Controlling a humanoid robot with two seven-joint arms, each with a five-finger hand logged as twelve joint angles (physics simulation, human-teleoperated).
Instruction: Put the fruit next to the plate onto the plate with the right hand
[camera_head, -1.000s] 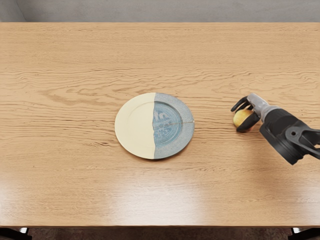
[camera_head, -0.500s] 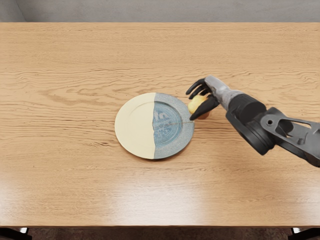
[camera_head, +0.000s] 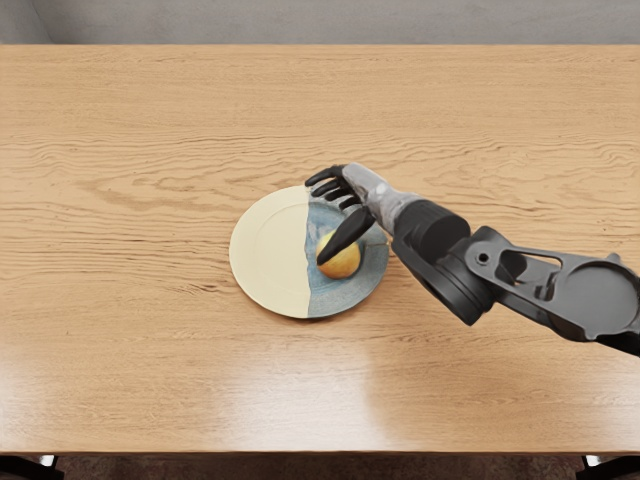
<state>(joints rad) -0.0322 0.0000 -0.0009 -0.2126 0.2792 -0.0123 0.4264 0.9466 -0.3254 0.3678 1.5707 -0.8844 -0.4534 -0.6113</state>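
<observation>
The right hand (camera_head: 350, 200) has carried the fruit (camera_head: 342, 262) from beside the plate (camera_head: 265, 250) onto its blue half. The fingers look spread and the thumb perhaps still brushes it, so placement seems essentially done.

Right arm (camera_head: 520, 285) slanting in from the right edge, right hand (camera_head: 350, 195) outstretched, fingers (camera_head: 322, 180) spread (thumb (camera_head: 335, 243) lowest).

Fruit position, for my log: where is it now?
In the head view the yellow fruit lies on the blue right half of the plate, close under the open right hand.
</observation>
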